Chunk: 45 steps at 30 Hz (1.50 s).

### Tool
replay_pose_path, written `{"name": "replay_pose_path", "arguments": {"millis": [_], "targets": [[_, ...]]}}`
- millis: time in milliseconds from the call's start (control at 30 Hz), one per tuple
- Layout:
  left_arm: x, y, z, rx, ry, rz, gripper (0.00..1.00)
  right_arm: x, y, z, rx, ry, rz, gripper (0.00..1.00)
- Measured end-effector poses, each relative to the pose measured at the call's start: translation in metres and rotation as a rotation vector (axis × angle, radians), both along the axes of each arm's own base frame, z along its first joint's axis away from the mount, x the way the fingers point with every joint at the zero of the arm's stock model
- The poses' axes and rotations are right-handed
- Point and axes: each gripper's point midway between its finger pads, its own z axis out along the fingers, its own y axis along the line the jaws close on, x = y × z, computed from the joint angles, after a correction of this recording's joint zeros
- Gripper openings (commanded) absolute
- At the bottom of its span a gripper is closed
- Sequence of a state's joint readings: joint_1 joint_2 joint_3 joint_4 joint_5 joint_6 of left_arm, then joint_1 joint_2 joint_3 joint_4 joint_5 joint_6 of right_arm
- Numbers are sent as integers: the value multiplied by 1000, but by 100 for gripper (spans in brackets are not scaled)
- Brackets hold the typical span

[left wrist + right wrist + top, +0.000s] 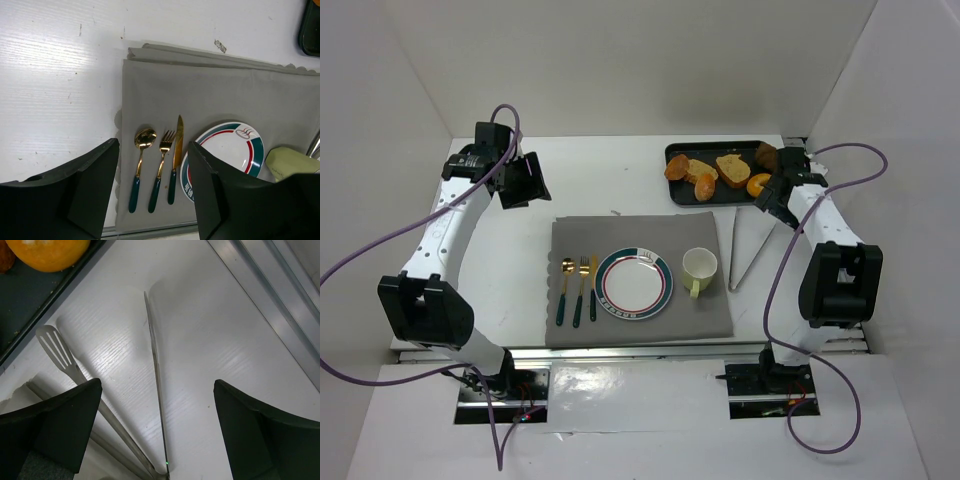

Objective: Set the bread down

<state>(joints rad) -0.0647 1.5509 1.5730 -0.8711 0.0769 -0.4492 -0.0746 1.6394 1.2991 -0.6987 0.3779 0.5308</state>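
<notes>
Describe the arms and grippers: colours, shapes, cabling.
Both the left arm and right arm have white links with boxy black joint housings. Each carries a purple cable to its wrist. Left gripper and right gripper have matte black, wedge-shaped fingers.

The white surface point(610, 170) carries a grey mat point(620, 235), which shows below and between the left fingers point(90, 185). Metal tongs point(70, 367) lie under the gap between the right fingers point(60, 425), just beside the mat. A black tray point(672, 152) sits just beyond the right fingers, near the tongs' tips.
</notes>
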Motion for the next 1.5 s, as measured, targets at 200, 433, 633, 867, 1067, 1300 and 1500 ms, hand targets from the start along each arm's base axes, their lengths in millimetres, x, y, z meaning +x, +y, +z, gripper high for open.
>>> {"name": "replay_pose_path", "arguments": {"millis": [200,433,633,867,1067,1300,1500], "targets": [[0,0,0,0,1,0,70,0,0,0,1,-2,-4,100],[0,-1,0,-4,2,-3,70,-27,9,-8,27,11,15,100],[-1,-2,0,-8,4,-7,70,-79,44,-26,116,16,97,100],[0,-2,3,-7,1,-8,70,-91,78,-51,206,76,224,100],[2,-2,-1,-6,13,-8,70,-81,94,-72,219,117,303,100],[2,-2,-3,-4,17,-10,70,-74,92,-96,196,180,301,100],[3,-2,-3,-4,16,-10,70,-60,91,-98,181,134,296,85]]}}
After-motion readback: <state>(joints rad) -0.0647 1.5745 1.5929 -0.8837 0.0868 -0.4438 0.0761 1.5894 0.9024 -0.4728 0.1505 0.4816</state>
